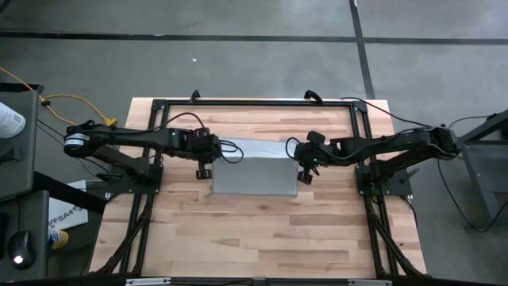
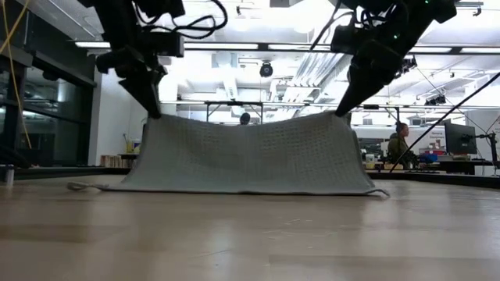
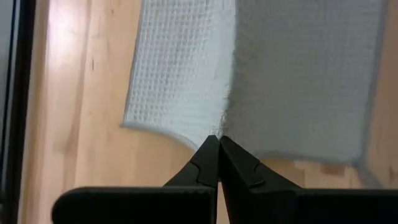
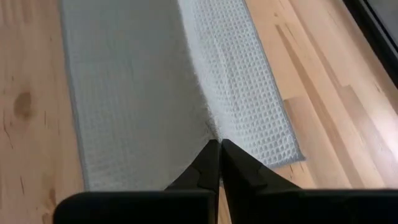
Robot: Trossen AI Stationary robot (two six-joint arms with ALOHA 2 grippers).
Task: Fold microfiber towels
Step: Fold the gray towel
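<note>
The light grey-blue microfiber towel is raised along a ridge between my two grippers, and cloth falls away on both sides of it. Its lower edge lies on the wooden table. The ridge sags a little in the middle. My left gripper is shut on the towel's left side edge. My right gripper is shut on its right side edge. Both also show in the low view, the left gripper and the right gripper, above the tabletop. My left gripper pinches the towel's left side edge between its two fingertips, at the end of the raised ridge. The fingers slant down from above. That end is lifted clear; cloth drops from it to the table on both sides. Layer count does not show. My right gripper pinches the towel's right side edge between its two fingertips, at the other end of the ridge. The fingers slant down from above. That end is lifted clear, with cloth spreading down to the table on either side. Layer count does not show.
A black frame runs along the table's far edge and down both sides. Bare wooden tabletop lies on the near side of the towel. A person sits in the room far behind the table.
</note>
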